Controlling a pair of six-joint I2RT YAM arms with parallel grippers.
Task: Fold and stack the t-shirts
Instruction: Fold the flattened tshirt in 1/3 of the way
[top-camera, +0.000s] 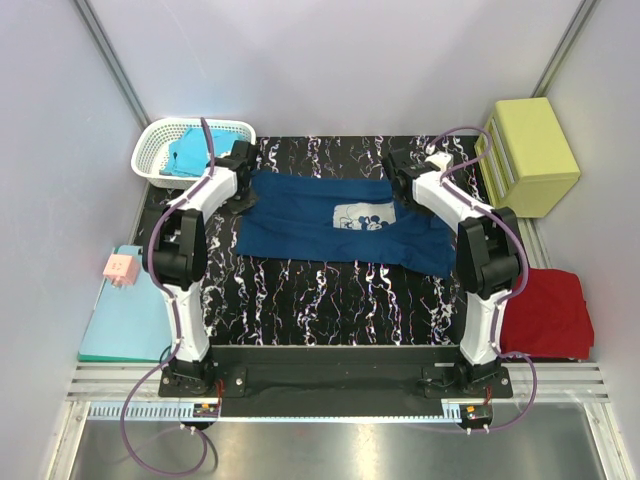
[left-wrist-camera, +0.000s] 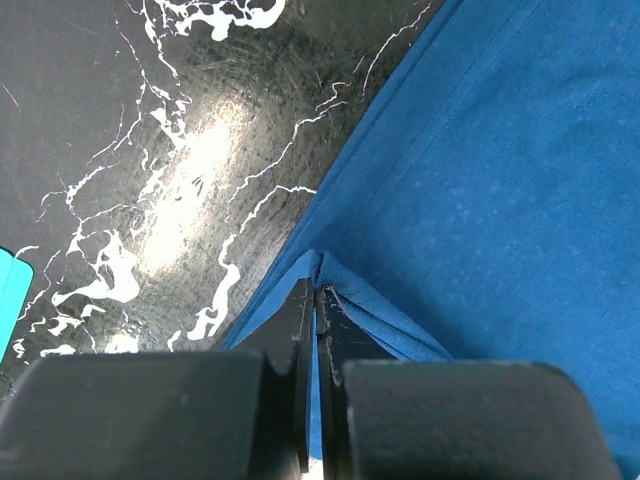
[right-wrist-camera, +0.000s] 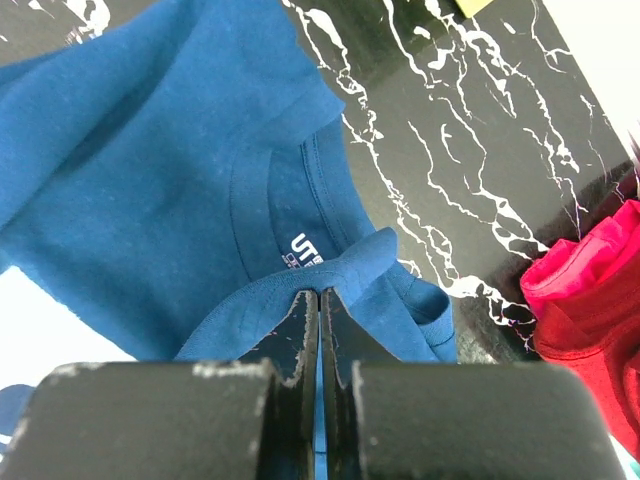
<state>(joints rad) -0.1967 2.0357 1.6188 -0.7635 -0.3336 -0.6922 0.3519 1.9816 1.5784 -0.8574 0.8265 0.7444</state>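
Observation:
A navy blue t-shirt (top-camera: 300, 225) with a pale square mouse print (top-camera: 362, 215) lies spread sideways across the black marbled table (top-camera: 330, 300). At its far left corner my left gripper (top-camera: 243, 160) is shut on a pinch of the shirt's edge (left-wrist-camera: 318, 285); the fabric (left-wrist-camera: 500, 150) runs off to the right. My right gripper (top-camera: 398, 165) is at the far right corner. It is shut (right-wrist-camera: 319, 293) on a fold of cloth beside the collar with its white label (right-wrist-camera: 305, 245). A turquoise t-shirt (top-camera: 190, 150) lies in the basket, and a red one (top-camera: 545, 310) sits at the right.
A white basket (top-camera: 160, 135) stands at the back left and a yellow drawer box (top-camera: 530, 155) at the back right. A teal clipboard (top-camera: 125, 320) carrying a small pink object (top-camera: 120, 266) lies left of the table. The red shirt (right-wrist-camera: 590, 290) is near the right arm.

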